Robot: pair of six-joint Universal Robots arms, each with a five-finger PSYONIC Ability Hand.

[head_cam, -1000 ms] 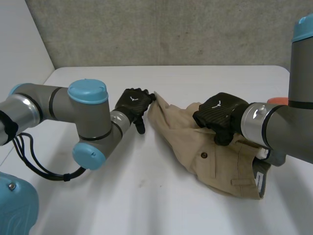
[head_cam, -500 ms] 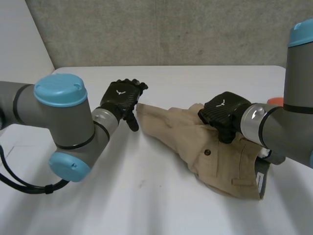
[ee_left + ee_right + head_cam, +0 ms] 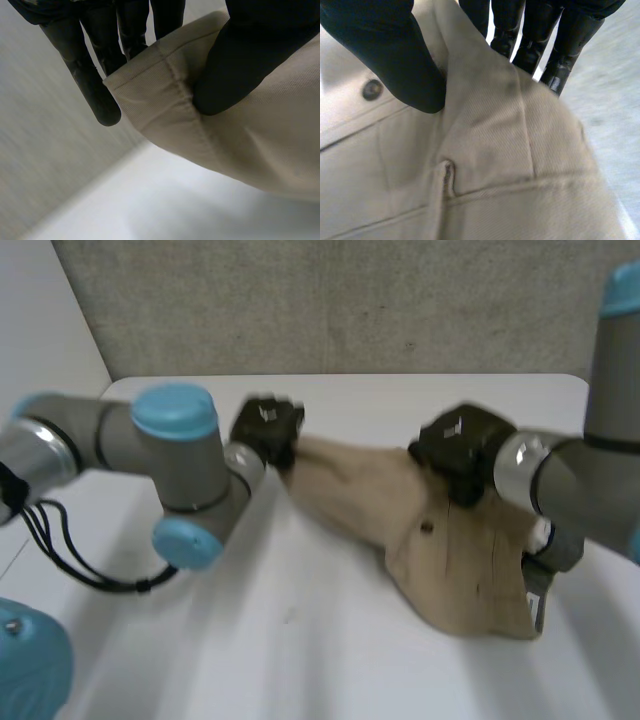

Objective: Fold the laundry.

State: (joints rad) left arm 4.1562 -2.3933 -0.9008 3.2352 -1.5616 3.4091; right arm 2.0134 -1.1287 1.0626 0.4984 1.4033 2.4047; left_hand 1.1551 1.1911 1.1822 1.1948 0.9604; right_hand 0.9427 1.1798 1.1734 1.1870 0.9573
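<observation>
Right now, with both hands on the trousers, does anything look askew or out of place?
Nothing spilled or damaged. The trousers are stretched between the left hand, pinching a hemmed corner, and the right hand, pinching beside the button; the rest lies as a lopsided wedge on the table, not flat.

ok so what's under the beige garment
Around the beige garment the white table shows; the left hand has fingers beneath its hem. Whatever lies under the middle is covered.
</observation>
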